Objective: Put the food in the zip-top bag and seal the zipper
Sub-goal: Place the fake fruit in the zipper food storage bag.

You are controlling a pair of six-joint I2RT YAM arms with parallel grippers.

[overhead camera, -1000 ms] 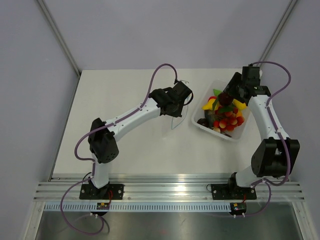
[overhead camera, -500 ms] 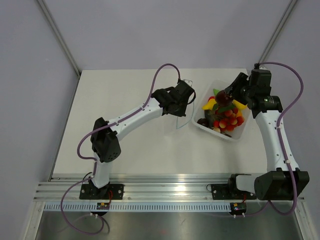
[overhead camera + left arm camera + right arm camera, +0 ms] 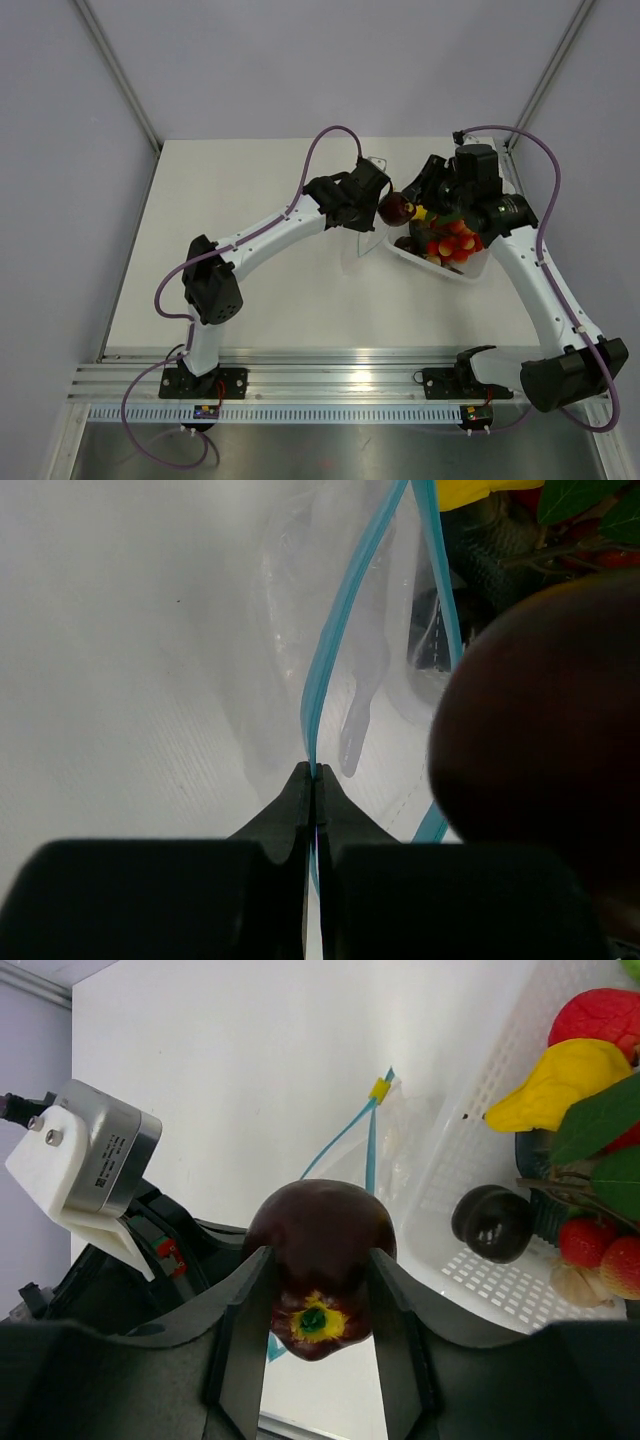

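Observation:
The clear zip-top bag [image 3: 362, 236] hangs beside the tub, its mouth held up by my left gripper [image 3: 374, 196]. That gripper [image 3: 313, 773] is shut on one side of the teal zipper [image 3: 335, 630]; the other zipper strip [image 3: 437, 590] stands apart, so the mouth gapes. My right gripper [image 3: 320, 1254] is shut on a dark maroon fruit [image 3: 318, 1218] with a yellow-green end. It hangs just above and beside the bag mouth [image 3: 372, 1140]. The same fruit [image 3: 397, 208] sits between the two grippers and fills the right of the left wrist view [image 3: 545, 730]. More food [image 3: 452, 238] lies in the tub.
A rigid white tub [image 3: 442, 270] at the right holds a yellow piece [image 3: 555, 1085], a red piece [image 3: 598, 1015], a dark round fruit [image 3: 492, 1222], strawberries [image 3: 590, 1242] and green leaves [image 3: 600, 1125]. The left wrist camera housing [image 3: 95, 1150] is close to the held fruit.
My right gripper has lifted the maroon fruit out of the tub and carried it left to the bag mouth. The left gripper has stayed shut on the zipper edge.

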